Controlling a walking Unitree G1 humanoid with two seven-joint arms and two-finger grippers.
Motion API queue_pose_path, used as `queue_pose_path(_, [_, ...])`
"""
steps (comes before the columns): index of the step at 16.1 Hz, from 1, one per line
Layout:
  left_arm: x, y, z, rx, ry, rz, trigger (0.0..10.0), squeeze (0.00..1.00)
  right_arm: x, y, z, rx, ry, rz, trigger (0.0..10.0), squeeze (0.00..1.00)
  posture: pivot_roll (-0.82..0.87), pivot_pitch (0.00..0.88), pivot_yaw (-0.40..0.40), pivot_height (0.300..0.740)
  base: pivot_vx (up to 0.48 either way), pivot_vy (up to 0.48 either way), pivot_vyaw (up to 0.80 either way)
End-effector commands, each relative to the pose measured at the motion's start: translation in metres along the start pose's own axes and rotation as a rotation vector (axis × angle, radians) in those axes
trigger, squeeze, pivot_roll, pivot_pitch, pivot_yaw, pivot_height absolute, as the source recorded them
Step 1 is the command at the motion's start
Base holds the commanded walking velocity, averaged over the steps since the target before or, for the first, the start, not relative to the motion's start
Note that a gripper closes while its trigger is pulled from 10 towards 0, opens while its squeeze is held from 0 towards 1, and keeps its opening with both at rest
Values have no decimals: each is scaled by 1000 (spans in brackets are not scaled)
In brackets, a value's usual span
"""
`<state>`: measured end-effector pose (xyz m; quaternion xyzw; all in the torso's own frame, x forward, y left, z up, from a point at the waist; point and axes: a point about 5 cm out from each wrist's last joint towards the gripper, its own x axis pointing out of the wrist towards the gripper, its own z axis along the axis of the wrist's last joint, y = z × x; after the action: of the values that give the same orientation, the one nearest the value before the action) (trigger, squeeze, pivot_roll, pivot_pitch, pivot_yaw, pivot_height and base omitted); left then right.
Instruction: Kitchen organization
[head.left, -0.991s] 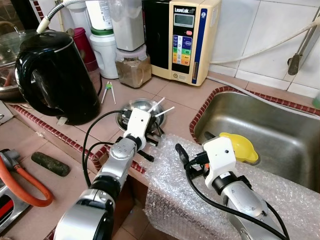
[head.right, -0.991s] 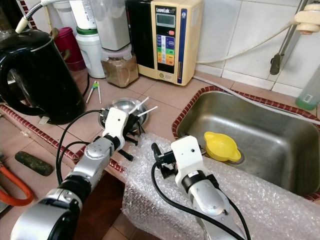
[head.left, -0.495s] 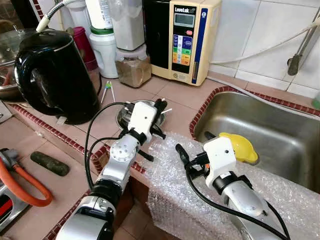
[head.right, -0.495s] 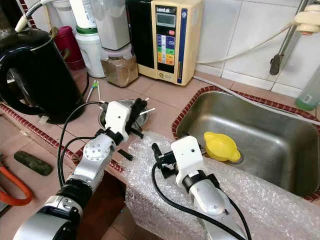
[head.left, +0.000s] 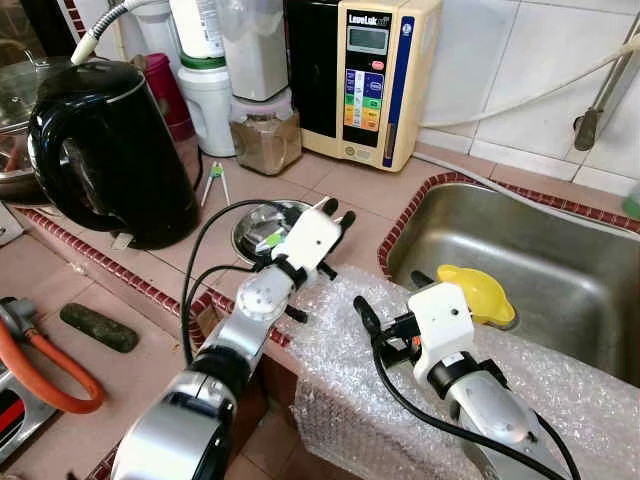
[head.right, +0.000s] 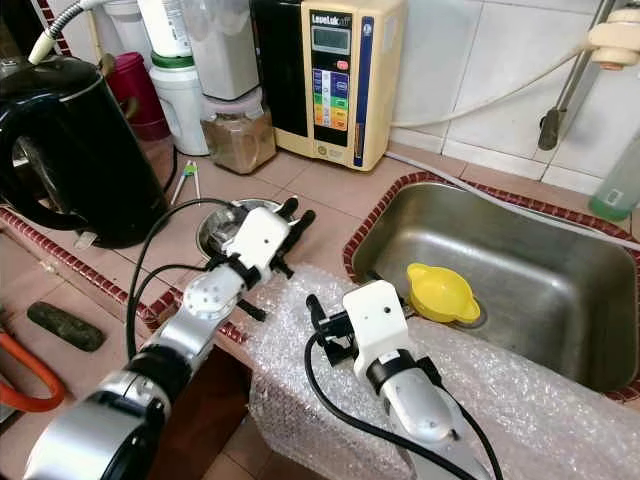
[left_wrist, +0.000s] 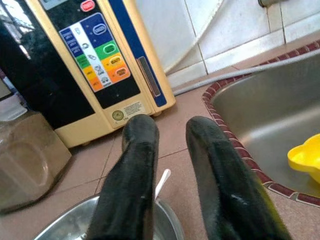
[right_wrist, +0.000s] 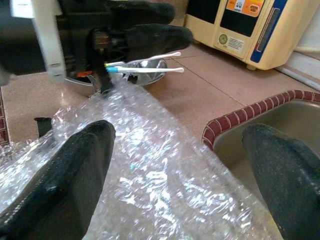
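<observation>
Left eye view: the steel bowl sits on the tiled counter directly beneath and behind the left gripper. It is shallow, shiny and round, and holds thin white sticks, one with a blue-green tip; these lie across its rim. The left gripper hovers over the bowl's sink-side edge with its two black fingers slightly parted and nothing between them.

Ahead of the left gripper stands a cream and black appliance with a display, coloured buttons and a brand reading roughly "LeveLuk". Beside it, a clear jar holds brown powder under a clear storage container, next to a white container with a green cap and a dark red cup. A black kettle stands to the far side of the bowl from the sink.

The right gripper rests above bubble wrap draped over the counter edge, fingers spread wide and empty. Beyond it, the steel sink contains a yellow funnel-like cup.
</observation>
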<state>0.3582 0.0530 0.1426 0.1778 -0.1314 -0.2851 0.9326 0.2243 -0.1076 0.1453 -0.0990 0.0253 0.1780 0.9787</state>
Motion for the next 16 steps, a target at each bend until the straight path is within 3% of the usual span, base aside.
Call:
queue_pose_path(1, [4, 1, 4, 30, -8, -8, 10000, 1000, -3, 1, 4, -2, -9, -7, 10000, 0, -83, 0, 59, 740, 0, 0, 0])
queue_pose_path(4, [6, 3, 0, 71, 35, -16, 10000, 1000, -6, 2, 4, 1, -3, -18, 10000, 0, -99, 0, 68, 740, 0, 0, 0])
queue_pose_path(5, [6, 3, -2, 40, 52, -7, 10000, 1000, -8, 2, 3, 2, -1, -21, 10000, 0, -102, 0, 69, 740, 0, 0, 0])
queue_pose_path(11, [8, -15, -10, 132, 122, -13, 10000, 1000, -8, 2, 6, -7, -2, -25, 10000, 0, -111, 0, 69, 740, 0, 0, 0])
queue_pose_path(16, [13, -17, -9, 173, 149, 47, 10000, 1000, -10, 3, 6, -15, 0, -24, 10000, 0, -128, 0, 71, 740, 0, 0, 0])
